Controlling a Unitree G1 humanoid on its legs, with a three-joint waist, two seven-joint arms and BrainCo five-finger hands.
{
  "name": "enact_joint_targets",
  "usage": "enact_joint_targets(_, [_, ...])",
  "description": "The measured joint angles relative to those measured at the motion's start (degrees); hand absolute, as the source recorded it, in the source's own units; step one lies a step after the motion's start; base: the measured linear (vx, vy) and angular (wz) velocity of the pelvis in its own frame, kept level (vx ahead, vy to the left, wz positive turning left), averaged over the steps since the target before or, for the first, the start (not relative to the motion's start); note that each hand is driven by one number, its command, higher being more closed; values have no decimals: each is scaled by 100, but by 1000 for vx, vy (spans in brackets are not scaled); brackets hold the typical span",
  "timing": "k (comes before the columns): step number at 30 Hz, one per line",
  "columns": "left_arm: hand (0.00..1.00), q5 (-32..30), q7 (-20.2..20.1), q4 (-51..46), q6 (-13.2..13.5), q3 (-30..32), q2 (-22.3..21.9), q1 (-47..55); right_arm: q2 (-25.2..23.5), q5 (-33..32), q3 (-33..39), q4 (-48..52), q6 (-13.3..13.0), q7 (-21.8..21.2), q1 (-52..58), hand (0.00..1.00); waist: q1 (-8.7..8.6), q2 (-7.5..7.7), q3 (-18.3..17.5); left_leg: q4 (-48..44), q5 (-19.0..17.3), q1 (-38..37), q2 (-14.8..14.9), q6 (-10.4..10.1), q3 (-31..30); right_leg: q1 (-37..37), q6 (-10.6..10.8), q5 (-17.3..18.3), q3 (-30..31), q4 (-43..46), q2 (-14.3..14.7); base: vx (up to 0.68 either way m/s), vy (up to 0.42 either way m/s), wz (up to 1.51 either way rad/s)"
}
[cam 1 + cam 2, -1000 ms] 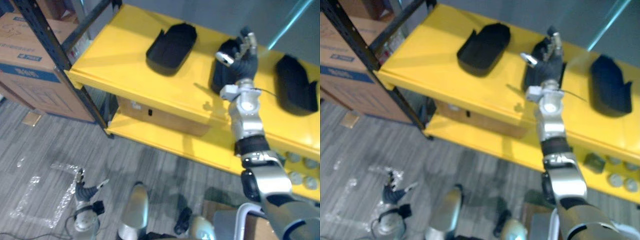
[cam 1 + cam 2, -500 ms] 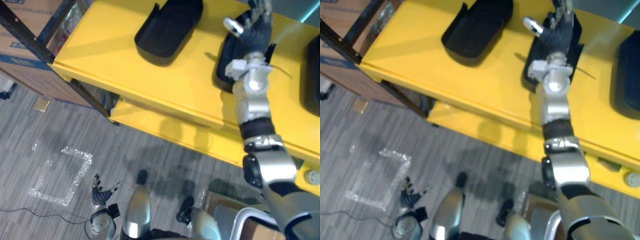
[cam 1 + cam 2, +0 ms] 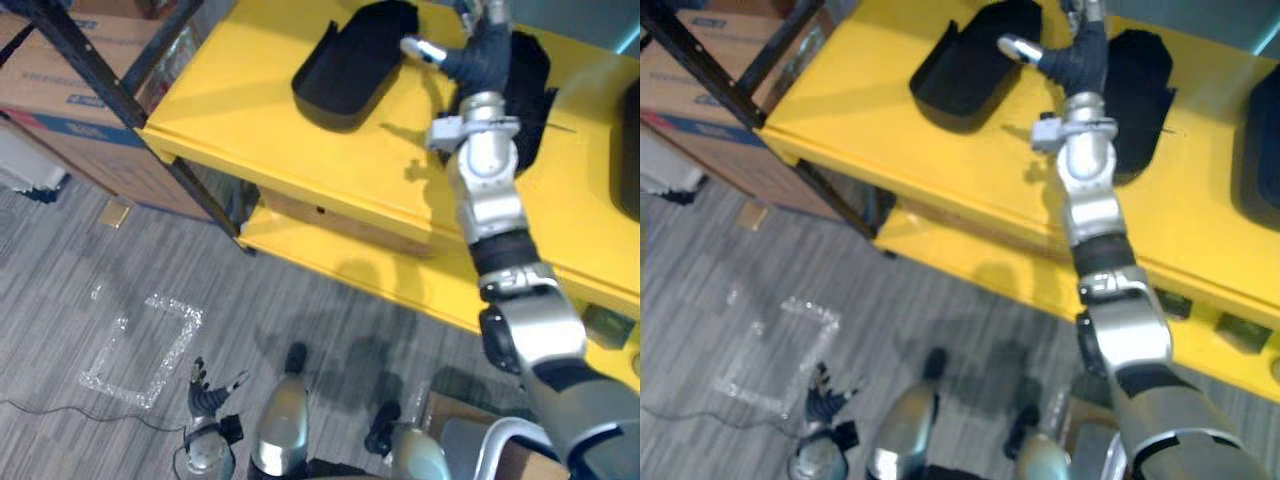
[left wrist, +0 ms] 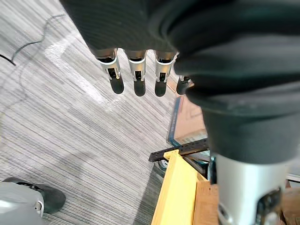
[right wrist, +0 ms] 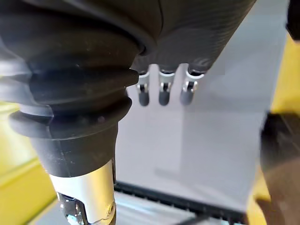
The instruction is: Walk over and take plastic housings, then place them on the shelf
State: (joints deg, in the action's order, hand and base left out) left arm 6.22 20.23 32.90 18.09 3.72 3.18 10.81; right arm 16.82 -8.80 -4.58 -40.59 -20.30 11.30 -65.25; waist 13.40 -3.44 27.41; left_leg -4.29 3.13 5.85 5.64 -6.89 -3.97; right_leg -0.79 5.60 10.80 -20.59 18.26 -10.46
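Fingers (image 5: 161, 96) on my right hand (image 3: 482, 62) have come off the middle plastic housing (image 3: 530, 90) and are straight now, holding nothing, just left of it on the yellow shelf (image 3: 250, 110), with the left housing (image 3: 352, 60) nearby and my left hand (image 3: 208, 392) hanging open near the floor.

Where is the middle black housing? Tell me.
In the eye views the middle housing lies on the yellow shelf top, between the left housing and the right housing, with the right robot hand at its left edge.
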Motion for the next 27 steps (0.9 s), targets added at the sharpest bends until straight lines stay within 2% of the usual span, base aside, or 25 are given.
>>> enact_joint_targets(5, [0,14,4,-10,-148,-44,41,-2,-55,-42,-125,-175,226,16,0,0,21,1,0,248,216,33,-39,8,-21,208,4,42,-12,191,-69,-46,-13,6])
enact_joint_targets(8, [0,21,2,-14,-201,-93,76,-3,-10,-309,-115,-421,343,-90,-41,0,48,1,0,296,301,84,-70,-21,-38,299,15,60,-17,266,-85,-2,-15,6])
enact_joint_targets(14, [0,63,-24,-16,-246,-284,85,-13,237,-395,-115,-883,811,-257,-275,0,88,1,0,291,364,238,-84,-34,-175,397,6,88,-108,346,-147,6,0,12])
enact_joint_targets(17, [0,68,-26,-19,-244,-312,86,-15,251,-393,-115,-1033,946,-247,-406,0,146,0,0,281,368,264,-88,-42,-174,459,-13,126,-103,436,-165,0,0,0])
enact_joint_targets(20, [0,190,-26,-19,-242,-511,90,-24,264,-395,-101,-1244,964,-257,-489,0,155,-7,2,223,371,380,-101,-47,-189,580,-38,153,-104,528,-173,-26,-5,2])
enact_joint_targets(24, [0,290,-19,-19,-266,-682,85,-120,268,-394,-65,-1509,1061,-265,-489,0,174,-100,45,172,376,445,-127,-50,-198,699,-33,226,-92,717,-237,-28,-5,1])
enact_joint_targets(27, [0,325,-9,-22,-303,-760,76,-200,270,-391,-66,-1618,1056,-261,-509,0,191,-260,23,119,384,617,-130,-33,-207,904,-47,265,-73,860,-257,-41,-16,3])
